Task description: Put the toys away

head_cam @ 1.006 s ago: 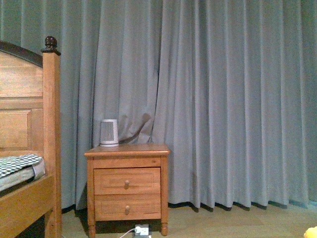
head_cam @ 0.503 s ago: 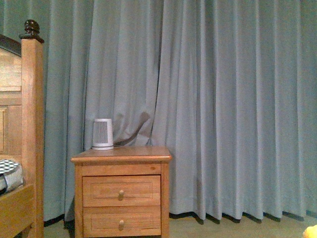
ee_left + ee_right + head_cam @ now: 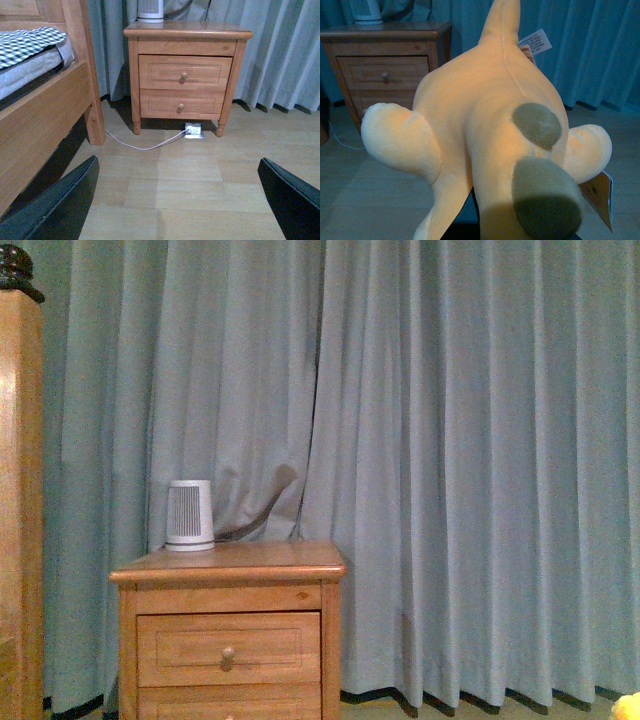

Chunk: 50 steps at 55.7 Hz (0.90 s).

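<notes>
The right gripper (image 3: 462, 227) clamps the orange-yellow plush toy (image 3: 490, 130) aloft, right of the nightstand (image 3: 230, 570). The left gripper (image 3: 177, 165) hangs spread wide above the wooden floor (image 3: 190, 195).

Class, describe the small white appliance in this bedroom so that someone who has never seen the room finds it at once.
Start at the grey-blue curtain covering the back wall; before it stands a wooden nightstand with drawers. On its top, at the rear left corner in the front view, sits the white appliance: tapered, vertically slatted, alone up there.
</notes>
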Each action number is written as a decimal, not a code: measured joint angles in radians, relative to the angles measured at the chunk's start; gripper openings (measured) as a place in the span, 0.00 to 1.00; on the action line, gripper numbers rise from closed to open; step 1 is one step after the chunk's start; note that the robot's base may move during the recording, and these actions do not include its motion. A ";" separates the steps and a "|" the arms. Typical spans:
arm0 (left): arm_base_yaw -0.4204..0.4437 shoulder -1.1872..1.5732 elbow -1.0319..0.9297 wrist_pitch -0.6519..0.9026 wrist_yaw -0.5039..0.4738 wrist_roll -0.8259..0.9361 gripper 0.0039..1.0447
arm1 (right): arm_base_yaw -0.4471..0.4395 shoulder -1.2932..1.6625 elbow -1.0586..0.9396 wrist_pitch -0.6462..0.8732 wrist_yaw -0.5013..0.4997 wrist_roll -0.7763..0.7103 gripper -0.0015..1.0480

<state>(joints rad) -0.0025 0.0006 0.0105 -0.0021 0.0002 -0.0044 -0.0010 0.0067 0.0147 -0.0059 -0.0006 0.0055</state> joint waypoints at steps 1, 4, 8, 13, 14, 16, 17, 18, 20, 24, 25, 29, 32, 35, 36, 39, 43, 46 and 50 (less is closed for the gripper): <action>0.000 0.000 0.000 0.000 0.000 0.000 0.94 | 0.000 0.000 0.000 0.000 0.000 0.000 0.06; 0.000 0.000 0.000 0.000 0.000 0.000 0.94 | 0.000 0.000 0.000 0.000 0.000 0.000 0.06; 0.000 0.000 0.000 0.000 -0.001 0.000 0.94 | 0.000 0.000 0.000 0.000 0.000 0.000 0.06; 0.000 0.000 0.000 0.000 0.000 0.000 0.94 | 0.000 0.000 0.000 0.000 0.000 0.000 0.06; 0.000 0.000 0.000 0.000 -0.001 0.000 0.94 | 0.000 0.000 0.000 0.000 0.000 0.000 0.06; 0.000 0.000 0.000 0.000 -0.001 0.000 0.94 | 0.000 0.000 0.000 0.000 0.000 0.000 0.06; 0.000 0.000 0.000 0.000 -0.001 0.000 0.94 | 0.000 0.000 0.000 0.000 0.000 0.000 0.06; 0.000 0.000 0.000 0.000 0.000 0.000 0.94 | 0.000 0.000 0.000 0.000 0.000 0.000 0.06; 0.000 0.000 0.000 0.000 0.000 0.000 0.94 | 0.000 0.000 0.000 0.000 0.000 0.000 0.06; 0.000 0.000 0.000 0.000 0.000 0.000 0.94 | 0.000 0.000 0.000 0.000 0.000 0.000 0.06; 0.000 0.000 0.000 0.000 -0.001 0.000 0.94 | 0.000 0.000 0.000 0.000 0.000 0.000 0.06; 0.000 0.001 0.000 0.000 0.000 0.000 0.94 | 0.000 0.000 0.000 0.000 0.000 0.000 0.06; 0.000 0.000 0.000 0.000 -0.002 0.000 0.94 | 0.000 0.000 0.000 0.000 0.000 0.000 0.06; 0.000 0.000 0.000 0.000 0.000 0.000 0.94 | 0.000 0.000 0.000 0.000 0.000 0.000 0.06; 0.000 0.000 0.000 0.000 0.000 0.000 0.94 | 0.000 0.000 0.000 0.000 0.000 0.000 0.06; 0.000 0.000 0.000 0.000 0.000 0.000 0.94 | 0.000 0.000 0.000 0.000 0.000 0.000 0.06; 0.000 0.000 0.000 0.000 0.000 0.000 0.94 | 0.000 0.000 0.000 0.000 0.000 0.000 0.06; 0.000 0.000 0.000 0.000 0.000 0.000 0.94 | 0.000 0.000 0.000 0.000 0.000 0.000 0.06; 0.000 0.000 0.000 0.000 0.000 0.000 0.94 | 0.000 0.000 0.000 0.000 0.000 0.000 0.06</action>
<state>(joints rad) -0.0025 0.0010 0.0105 -0.0021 -0.0002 -0.0044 -0.0010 0.0063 0.0147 -0.0059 -0.0006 0.0055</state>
